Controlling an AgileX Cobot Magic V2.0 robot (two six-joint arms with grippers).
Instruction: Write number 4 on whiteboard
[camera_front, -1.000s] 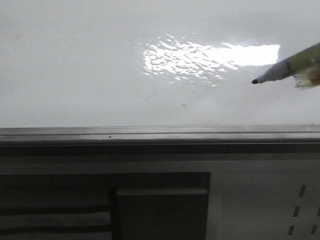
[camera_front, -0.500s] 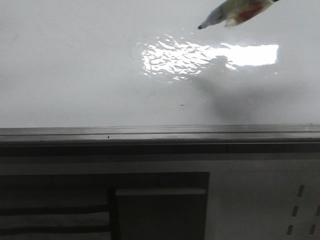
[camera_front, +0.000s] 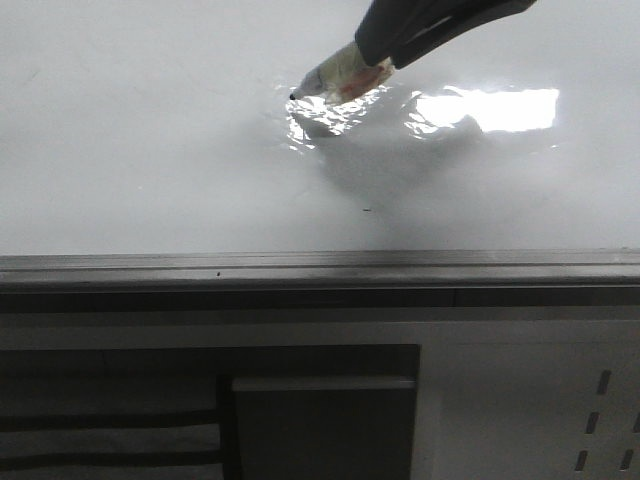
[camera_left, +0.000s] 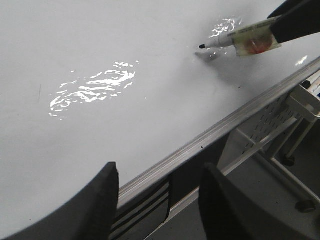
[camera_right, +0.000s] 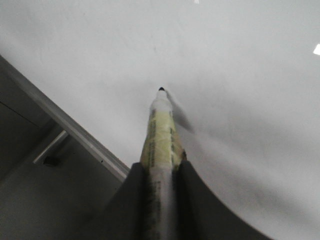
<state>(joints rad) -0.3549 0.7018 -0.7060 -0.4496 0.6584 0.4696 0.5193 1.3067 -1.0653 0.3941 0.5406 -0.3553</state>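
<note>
The whiteboard (camera_front: 150, 150) is a large glossy white board with a bright rippled glare; it also shows in the left wrist view (camera_left: 100, 50) and the right wrist view (camera_right: 225, 60). My right gripper (camera_front: 375, 48) is shut on a white and yellow marker (camera_front: 340, 78). The marker's dark tip (camera_front: 293, 96) sits at or just off the board by the glare's left end. The right wrist view shows the marker (camera_right: 160, 135) clamped between the fingers, tip forward. My left gripper (camera_left: 160, 172) is open and empty over the board's lower edge. No number 4 shows on the board.
A grey metal edge rail (camera_front: 320, 268) runs along the board's near side. A tiny dark speck (camera_front: 366, 210) lies on the board. Below are a dark panel (camera_front: 320, 420) and a perforated grey panel (camera_front: 600, 420). A stand with legs (camera_left: 295, 145) shows in the left wrist view.
My right gripper has carried the marker from the board's right side up and then leftward; the tip now sits near the glare's left end. More of the gripper shows.
</note>
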